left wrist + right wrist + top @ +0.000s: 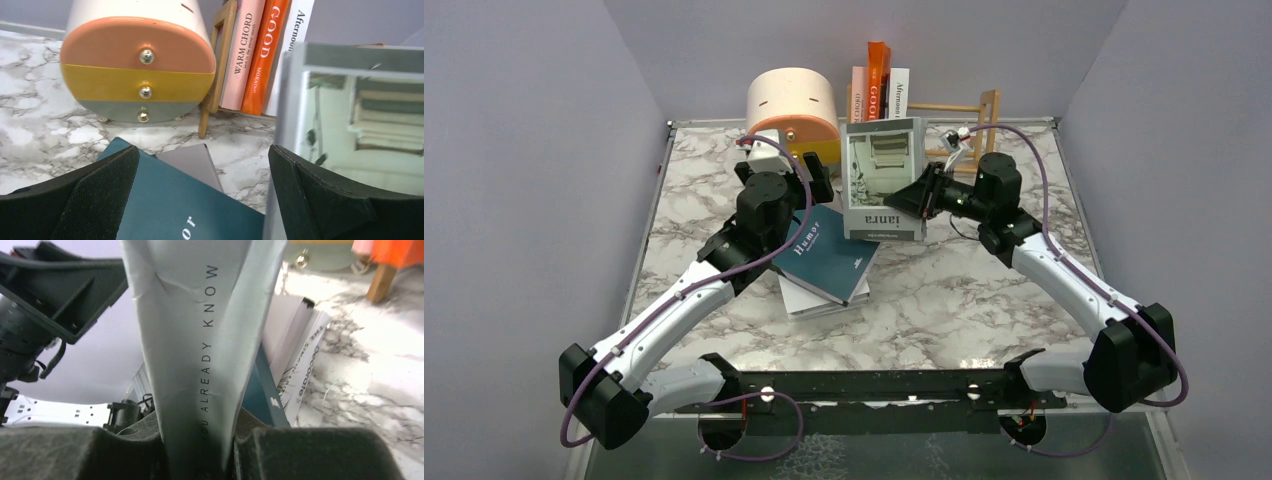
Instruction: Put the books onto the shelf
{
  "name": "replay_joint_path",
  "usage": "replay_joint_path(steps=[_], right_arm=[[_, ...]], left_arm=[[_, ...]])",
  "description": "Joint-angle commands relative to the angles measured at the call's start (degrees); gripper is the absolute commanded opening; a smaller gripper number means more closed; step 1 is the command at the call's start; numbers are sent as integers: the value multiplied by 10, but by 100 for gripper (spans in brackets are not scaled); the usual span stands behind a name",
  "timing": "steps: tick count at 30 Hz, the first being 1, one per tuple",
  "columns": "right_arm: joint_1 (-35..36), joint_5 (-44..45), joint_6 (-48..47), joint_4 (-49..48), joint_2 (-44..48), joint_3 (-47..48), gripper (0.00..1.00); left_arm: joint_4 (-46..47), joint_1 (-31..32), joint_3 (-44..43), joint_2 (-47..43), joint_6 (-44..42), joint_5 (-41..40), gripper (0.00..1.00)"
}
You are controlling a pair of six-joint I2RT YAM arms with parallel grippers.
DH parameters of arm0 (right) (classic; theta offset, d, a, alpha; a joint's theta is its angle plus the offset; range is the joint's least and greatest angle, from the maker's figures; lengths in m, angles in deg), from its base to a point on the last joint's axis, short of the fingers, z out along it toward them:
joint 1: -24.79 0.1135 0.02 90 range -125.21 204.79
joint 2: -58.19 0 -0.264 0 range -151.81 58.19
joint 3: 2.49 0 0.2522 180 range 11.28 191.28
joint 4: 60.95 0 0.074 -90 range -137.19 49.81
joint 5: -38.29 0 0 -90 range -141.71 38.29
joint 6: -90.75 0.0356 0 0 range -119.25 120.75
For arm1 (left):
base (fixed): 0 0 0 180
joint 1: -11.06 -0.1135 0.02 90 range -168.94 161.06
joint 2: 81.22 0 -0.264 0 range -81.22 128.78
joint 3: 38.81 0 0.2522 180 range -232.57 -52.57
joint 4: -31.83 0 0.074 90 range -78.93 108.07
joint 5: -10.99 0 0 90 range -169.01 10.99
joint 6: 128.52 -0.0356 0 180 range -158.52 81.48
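Your right gripper is clamped on the grey book, pads pressed on both covers at the spine edge, so the spine lettering runs straight out from between the jaws in the right wrist view. The book is off the table, and its cover faces up toward the top camera.

The shelf lies beyond this gripper, farther from the arm bases and a little to its right. Its 3 standing books, pink, orange and white, are beyond the held book and to the gripper's left. The bare part of the frame is straight beyond the gripper, between the white book and the end post. That gap is your target, I judge.

The shelved books stand upright with spines toward you. The grey book's face is turned toward you instead, so the move likely hinges on rotating it until its covers run parallel to theirs.

The right arm is the nearer one to that gap. Your left gripper hangs with jaws wide apart and nothing between them. Under and just ahead of it lies the teal book, flat on others. The drawer box is just beyond it.
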Motion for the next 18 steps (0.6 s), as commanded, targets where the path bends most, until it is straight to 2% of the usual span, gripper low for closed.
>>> replay_joint_path(steps=[1, 4, 9, 15, 18], right_arm=[[-16, 54, -46, 47, 45, 58, 13], [-21, 130, -85, 99, 57, 109, 11], [-21, 330, -156, 178, 40, 191, 5], [-21, 512, -209, 173, -5, 238, 4], [-21, 558, -228, 162, -37, 259, 3]], left_arm=[[-17, 1, 32, -47, -8, -43, 99], [-18, 1, 45, -60, -9, -42, 99], [-18, 1, 61, -65, -10, -35, 99], [-9, 1, 69, -56, -12, -23, 99], [-6, 1, 69, -46, -18, -25, 99]])
